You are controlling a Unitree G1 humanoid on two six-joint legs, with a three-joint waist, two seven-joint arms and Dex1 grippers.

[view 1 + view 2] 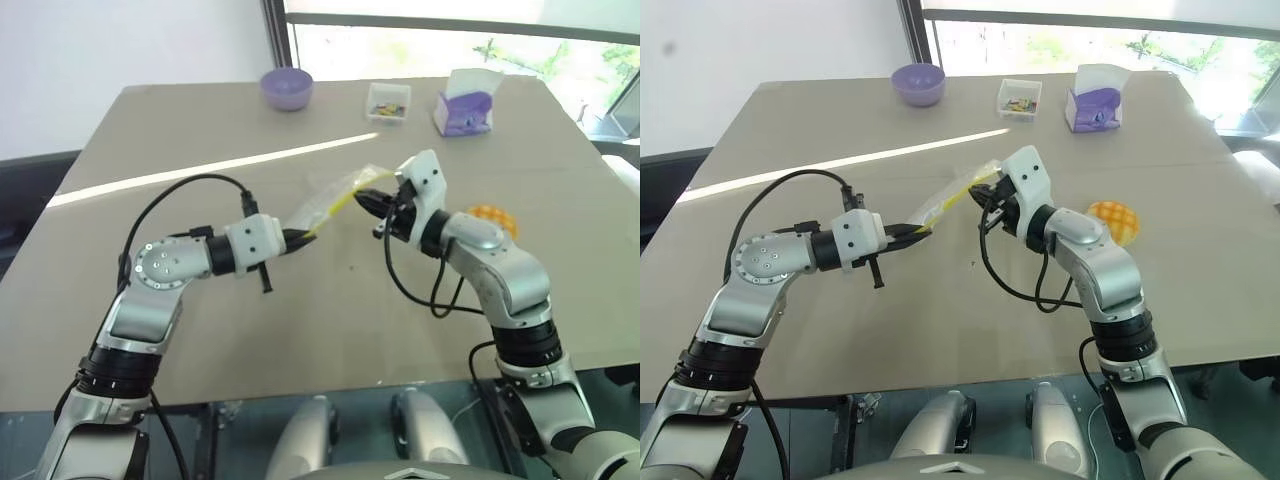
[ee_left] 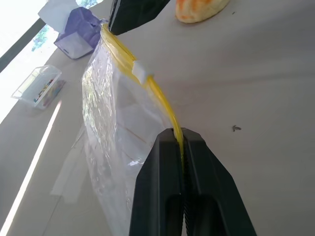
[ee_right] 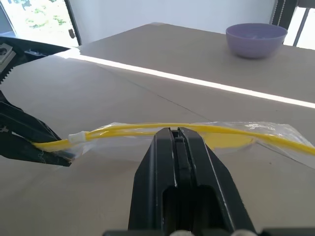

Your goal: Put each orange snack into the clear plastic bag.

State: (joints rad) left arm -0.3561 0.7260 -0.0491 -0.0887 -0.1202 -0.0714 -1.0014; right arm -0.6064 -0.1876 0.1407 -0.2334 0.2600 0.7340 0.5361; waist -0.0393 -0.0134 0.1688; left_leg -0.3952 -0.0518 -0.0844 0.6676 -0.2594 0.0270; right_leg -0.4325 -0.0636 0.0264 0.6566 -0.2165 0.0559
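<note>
The clear plastic bag hangs stretched above the table between my two grippers, its yellow seal strip pulled taut. My left gripper is shut on one end of the strip, seen close in the left wrist view. The right gripper is shut on the strip partway along. One orange snack, a round bun with a grid pattern, lies on the table just behind my right forearm, outside the bag.
At the far side of the table stand a purple bowl, a small clear box of colourful bits and a purple-and-white carton. A bright strip of sunlight crosses the tabletop.
</note>
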